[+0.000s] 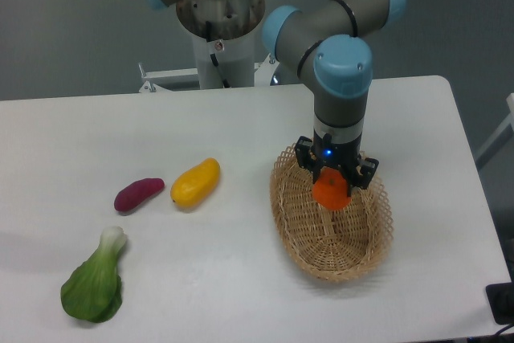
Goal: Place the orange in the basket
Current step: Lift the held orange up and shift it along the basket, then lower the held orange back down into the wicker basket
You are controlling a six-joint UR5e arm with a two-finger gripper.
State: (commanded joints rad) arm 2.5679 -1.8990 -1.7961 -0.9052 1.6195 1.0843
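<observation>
The orange (331, 192) is a small bright-orange fruit held at my gripper (332, 185), just above the inside of the basket. The basket (299, 234) is an oval tan wicker one with a lacy rim, on the right half of the white table. My gripper points straight down over the basket's far half. Its fingers are mostly hidden by the gripper body and the orange, and they look shut on the orange.
An elongated yellow fruit (195, 182) and a purple sweet potato (138, 194) lie left of the basket. A green leafy vegetable (95, 287) lies at the front left. The robot's base (218, 18) stands behind the table's far edge.
</observation>
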